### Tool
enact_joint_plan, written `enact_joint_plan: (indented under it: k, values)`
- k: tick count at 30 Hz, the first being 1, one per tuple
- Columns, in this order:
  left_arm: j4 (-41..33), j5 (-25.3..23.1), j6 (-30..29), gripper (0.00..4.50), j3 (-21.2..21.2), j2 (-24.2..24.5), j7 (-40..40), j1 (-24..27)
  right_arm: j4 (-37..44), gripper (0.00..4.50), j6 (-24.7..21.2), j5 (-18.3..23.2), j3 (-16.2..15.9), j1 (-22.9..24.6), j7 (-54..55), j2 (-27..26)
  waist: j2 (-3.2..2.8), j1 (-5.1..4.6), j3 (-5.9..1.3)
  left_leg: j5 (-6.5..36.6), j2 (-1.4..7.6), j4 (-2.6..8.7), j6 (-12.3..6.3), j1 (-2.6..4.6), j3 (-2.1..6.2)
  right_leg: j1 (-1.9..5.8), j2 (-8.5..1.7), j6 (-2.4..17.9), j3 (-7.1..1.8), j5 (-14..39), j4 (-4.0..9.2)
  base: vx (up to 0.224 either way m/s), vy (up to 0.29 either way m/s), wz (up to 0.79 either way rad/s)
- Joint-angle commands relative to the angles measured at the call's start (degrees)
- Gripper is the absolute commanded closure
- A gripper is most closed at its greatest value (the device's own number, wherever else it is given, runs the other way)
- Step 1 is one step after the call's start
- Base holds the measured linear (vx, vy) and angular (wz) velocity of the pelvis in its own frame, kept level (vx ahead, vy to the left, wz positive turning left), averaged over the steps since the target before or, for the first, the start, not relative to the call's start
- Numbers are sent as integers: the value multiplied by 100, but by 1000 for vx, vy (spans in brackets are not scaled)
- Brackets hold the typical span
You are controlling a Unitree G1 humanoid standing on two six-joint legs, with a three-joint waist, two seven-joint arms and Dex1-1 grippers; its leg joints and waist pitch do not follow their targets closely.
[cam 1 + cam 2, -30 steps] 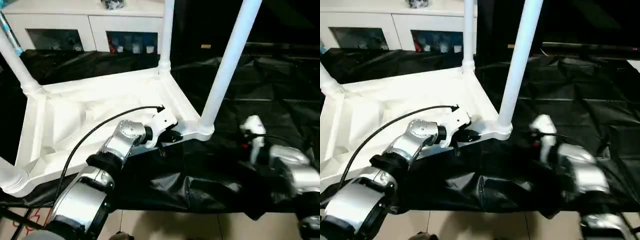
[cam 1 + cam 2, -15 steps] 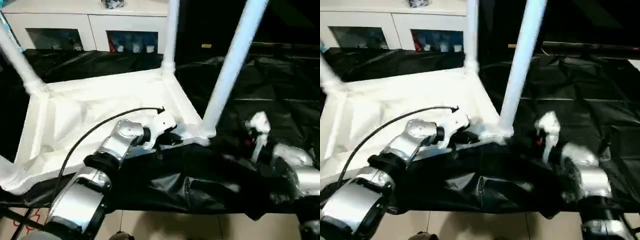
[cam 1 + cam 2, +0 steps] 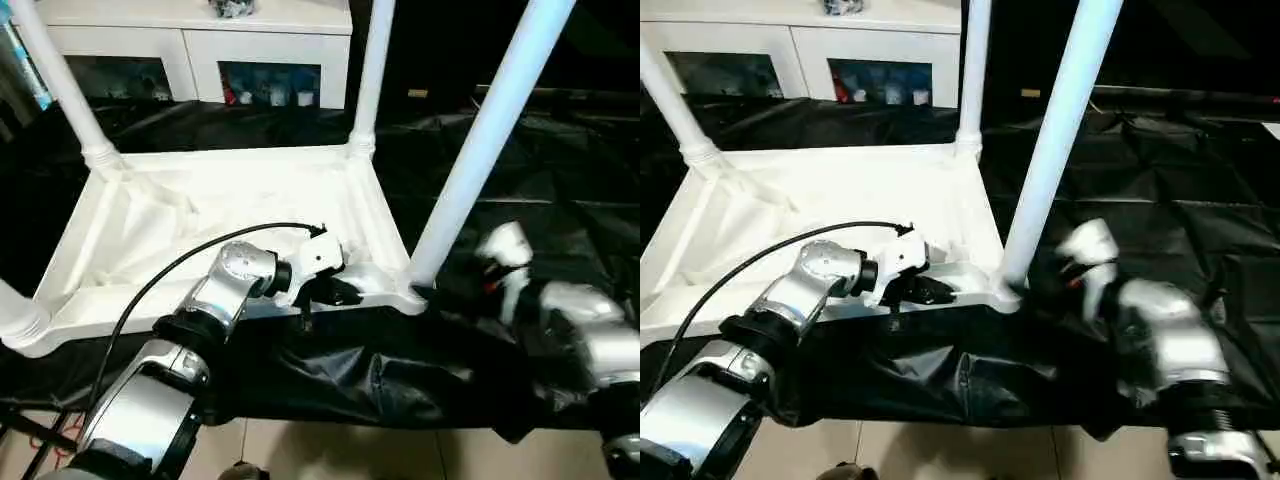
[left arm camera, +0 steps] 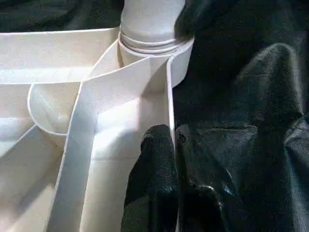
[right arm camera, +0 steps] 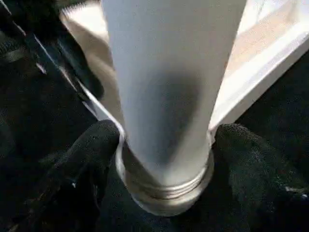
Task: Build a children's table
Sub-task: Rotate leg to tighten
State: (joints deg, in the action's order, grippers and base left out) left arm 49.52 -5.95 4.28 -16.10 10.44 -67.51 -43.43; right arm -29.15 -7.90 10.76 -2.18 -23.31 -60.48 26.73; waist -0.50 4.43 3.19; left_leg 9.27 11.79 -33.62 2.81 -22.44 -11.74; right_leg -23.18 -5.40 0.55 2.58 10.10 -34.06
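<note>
Lying upside down on a bench draped in black sheeting, a white plastic tabletop shows its ribbed underside, with legs rising from its corner sockets. The left claw is pinched together on the tabletop's near rim, one black finger inside the wall and the other outside it, just short of the corner socket. At that same corner stands the near right leg, a long white tube slanting up and away to the right. The right claw sits at the base of this leg, its two black fingers spread apart on either side of the tube where it enters the socket; whether they press against it cannot be told. A second leg stands upright at the far right corner, and a third leans at the far left corner. The stub of a fourth shows at the near left corner. A black cable loops over the left forearm. Behind the bench stands a white cabinet with glass doors.
</note>
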Motion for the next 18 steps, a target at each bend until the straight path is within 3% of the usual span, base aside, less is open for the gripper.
enact_joint_plan:
  k: [1,8,10,18]
  values:
    - [-158,35,86,450,-121,-19,-148,-17,-103,134,68,-104,10,-176,109,-21,35,-43,-417,1382,150,367,-294,164,63,249,-232,1353,-133,997,384,0,0,0]
    - [-197,18,74,450,-104,27,-193,7,-237,189,25,-14,-35,-416,33,-144,34,-24,-431,1145,153,346,-410,150,56,273,-229,1440,-134,592,326,0,0,0]
    - [-200,16,72,450,-103,44,-201,14,-247,207,20,5,-79,-409,-72,-139,56,-22,-430,1163,154,345,-421,158,50,269,-231,1434,-134,646,338,0,0,0]
    - [-190,-11,58,450,-135,96,-158,38,-381,248,102,-60,-191,-367,-225,-170,46,-22,-423,1211,153,348,-397,161,55,261,-229,1394,-135,819,347,0,0,0]
